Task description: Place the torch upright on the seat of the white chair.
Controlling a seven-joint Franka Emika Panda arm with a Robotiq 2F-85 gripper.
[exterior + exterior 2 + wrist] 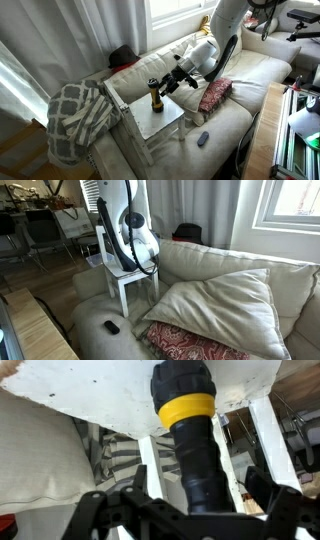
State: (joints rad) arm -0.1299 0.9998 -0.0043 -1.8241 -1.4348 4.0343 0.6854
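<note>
The torch (pixel 155 98), with a black and amber-gold body, stands upright on the flat seat of the white chair (pixel 165 122). In the wrist view the torch (pixel 193 420) fills the middle, its end against the white seat (pixel 90 395). My gripper (pixel 170 84) is open. Its two fingers (pixel 200 485) are just short of the torch and do not touch it. In an exterior view the arm hides the torch, and only the chair's legs, part of its seat and its backrest post show.
The chair rests on a cream sofa (pixel 245 80). A grey-white lattice blanket (pixel 75 115) hangs beside it. A red patterned cushion (pixel 214 95) and a small dark oval gadget (pixel 203 138) lie on the sofa; the gadget also shows in an exterior view (pixel 111 327).
</note>
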